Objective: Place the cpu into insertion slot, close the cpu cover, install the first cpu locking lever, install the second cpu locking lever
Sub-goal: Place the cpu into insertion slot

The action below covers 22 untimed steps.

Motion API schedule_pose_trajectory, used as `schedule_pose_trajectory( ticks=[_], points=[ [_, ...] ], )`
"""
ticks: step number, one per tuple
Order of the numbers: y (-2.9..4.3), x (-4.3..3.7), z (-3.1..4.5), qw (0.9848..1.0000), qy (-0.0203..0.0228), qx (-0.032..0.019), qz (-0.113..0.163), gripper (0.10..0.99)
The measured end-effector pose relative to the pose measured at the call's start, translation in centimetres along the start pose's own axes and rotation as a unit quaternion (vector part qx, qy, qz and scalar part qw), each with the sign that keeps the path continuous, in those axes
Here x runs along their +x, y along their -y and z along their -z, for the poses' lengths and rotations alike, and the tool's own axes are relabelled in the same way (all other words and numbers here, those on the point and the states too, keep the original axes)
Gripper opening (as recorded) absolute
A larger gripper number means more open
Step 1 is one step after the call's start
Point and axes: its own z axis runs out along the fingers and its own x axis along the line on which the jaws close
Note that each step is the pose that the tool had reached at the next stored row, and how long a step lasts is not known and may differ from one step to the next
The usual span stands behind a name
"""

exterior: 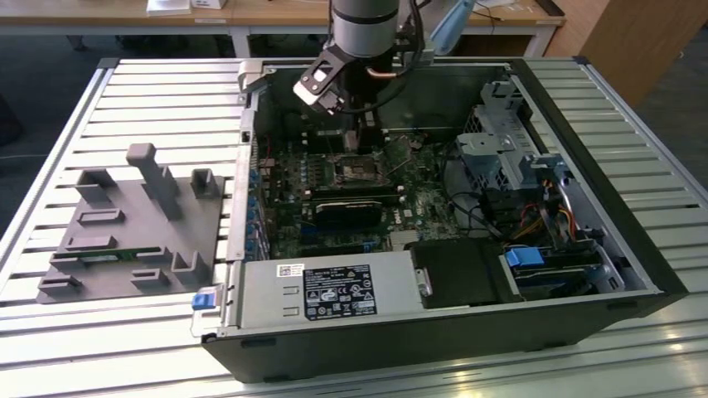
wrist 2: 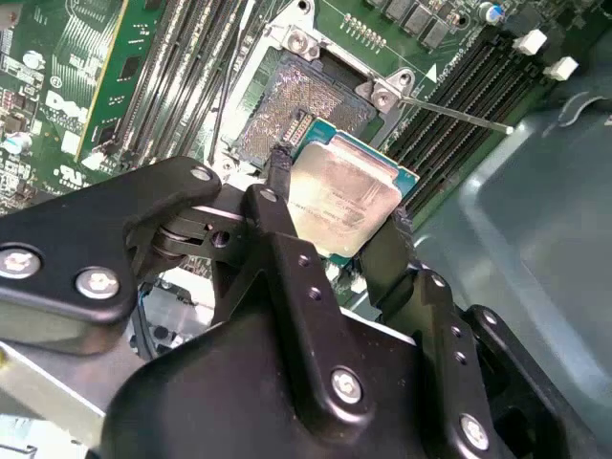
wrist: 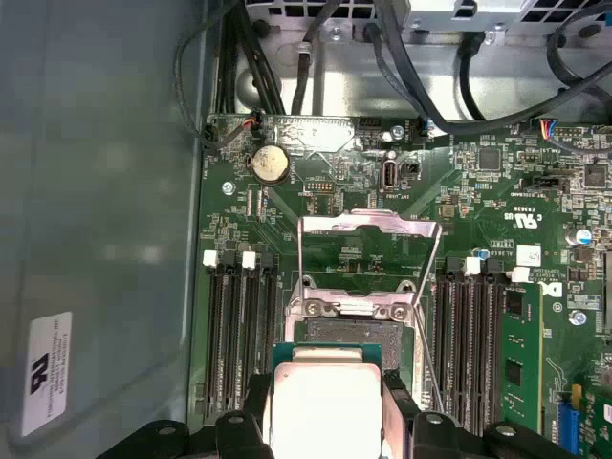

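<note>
The hand is pinching the chip by two opposite edges. It's held just over the open socket, offset to one side and, as far as I can judge, not seated. The cover is flipped up and the wire levers are swung clear.

Risks:
- Chip goes down skewed or off-centre, so a corner rides the silver rim or bends pins.
- Edge grip on smooth metal is thin, so it could slip.
- A finger could snag a lever.

Materials:
- Chip: flat square with a dull brushed-metal top and a teal border.
- Socket: dark, fine-grained pin field.
- Cover: thin stamped steel frame.
- Fingers: matte black, narrow.
</note>
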Motion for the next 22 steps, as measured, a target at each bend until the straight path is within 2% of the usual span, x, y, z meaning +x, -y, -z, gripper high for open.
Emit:
schedule_pose_trajectory(
  ticks=[22],
  points=[
    [-0.16,0.14,2.59,1.0,0.0,0.0,0.0,0.541]
  ],
)
